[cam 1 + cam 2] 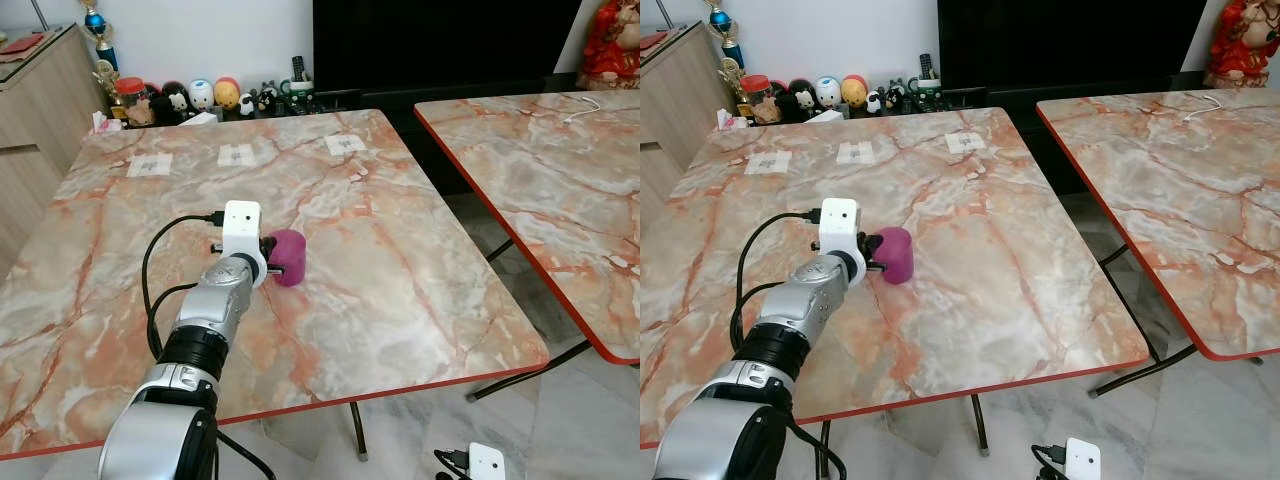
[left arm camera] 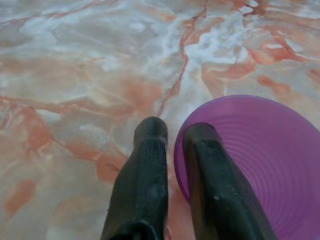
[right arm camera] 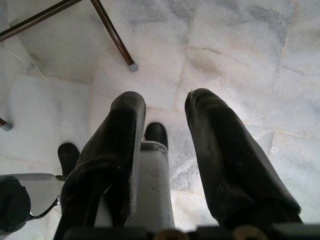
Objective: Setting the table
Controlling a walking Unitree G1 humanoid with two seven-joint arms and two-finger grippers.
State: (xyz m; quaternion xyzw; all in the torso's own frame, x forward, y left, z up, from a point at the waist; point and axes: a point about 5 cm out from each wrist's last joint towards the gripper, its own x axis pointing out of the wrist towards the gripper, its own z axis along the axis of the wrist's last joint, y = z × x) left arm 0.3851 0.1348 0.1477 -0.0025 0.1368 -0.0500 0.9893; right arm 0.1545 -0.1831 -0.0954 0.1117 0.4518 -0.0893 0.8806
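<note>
The right end effector (image 3: 165,120) hangs idle above the floor, fingers parted and holding nothing. On the near surface (image 1: 400,300), the left end effector (image 2: 172,145) pinches the rim of one purple cup (image 1: 289,256), one finger inside and one outside, nearly closed on the wall. The cup sits on the surface near its middle. To place it well, lower it until its base rests flat, open the fingers fully, then withdraw straight upward. Three paper markers (image 1: 236,155) lie along the far edge. A second surface (image 1: 560,190) stands to the right.

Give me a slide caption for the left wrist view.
Left gripper pinching the rim of a purple ribbed plastic cup on the marble-patterned tabletop.
</note>
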